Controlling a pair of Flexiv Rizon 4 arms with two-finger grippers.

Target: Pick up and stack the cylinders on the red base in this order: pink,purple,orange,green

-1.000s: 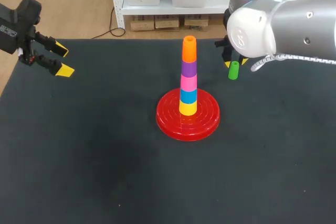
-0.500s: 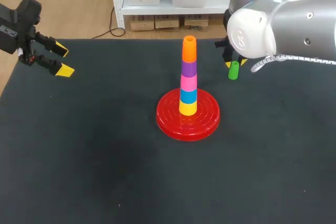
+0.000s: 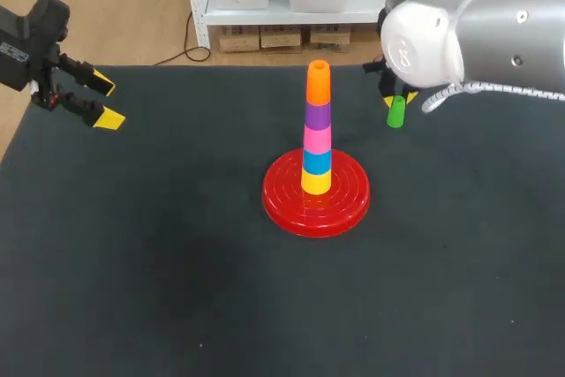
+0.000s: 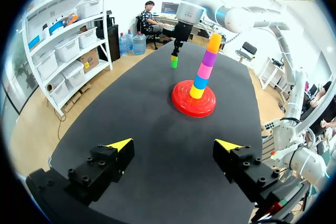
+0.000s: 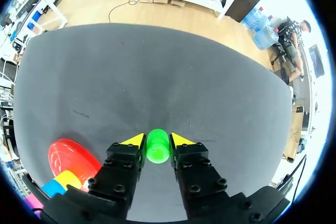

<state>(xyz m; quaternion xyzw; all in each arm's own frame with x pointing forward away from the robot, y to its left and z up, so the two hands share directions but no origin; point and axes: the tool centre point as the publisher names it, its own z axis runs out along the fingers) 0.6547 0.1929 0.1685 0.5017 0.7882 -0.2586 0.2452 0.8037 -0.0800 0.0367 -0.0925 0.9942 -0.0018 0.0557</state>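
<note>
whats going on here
The right gripper is shut on the green cylinder, beside the stack and toward the table's far edge. The red base already carries yellow, blue, pink, purple and orange on top, so green is the only piece not yet stacked. The left gripper is open and empty near the far left corner.

probably a robotics lab: a two-armed robot's yellow-tipped left gripper [image 3: 107, 102] and right gripper [image 5: 157, 140] hang over a black-covered table [image 3: 132, 262] bearing a stack of coloured cylinders [image 3: 318, 130] on a red base [image 3: 349, 205].
</note>
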